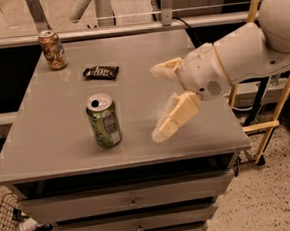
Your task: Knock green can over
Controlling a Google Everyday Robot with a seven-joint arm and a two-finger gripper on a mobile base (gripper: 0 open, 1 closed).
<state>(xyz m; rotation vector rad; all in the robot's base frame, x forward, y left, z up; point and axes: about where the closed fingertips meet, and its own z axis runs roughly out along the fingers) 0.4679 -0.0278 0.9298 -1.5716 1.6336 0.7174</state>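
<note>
White rounded arm (250,49); cream-fingered end effector (155,102) above table (46,140).

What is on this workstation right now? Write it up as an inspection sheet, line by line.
Surface: grey table top, flat, no spills seen.
Job's things: green can upright near the front left, not yet knocked over.
Clutter: orange-brown can upright at the back left; dark snack wrapper lying flat behind the green can.
Grippers: gripper over the table to the right of the green can, jaws open, apart from it.
Cables: dark cable crossing the back right edge.
Surroundings: drawers under the top; wire basket of bottles at the lower left; yellow frame to the right.
</note>
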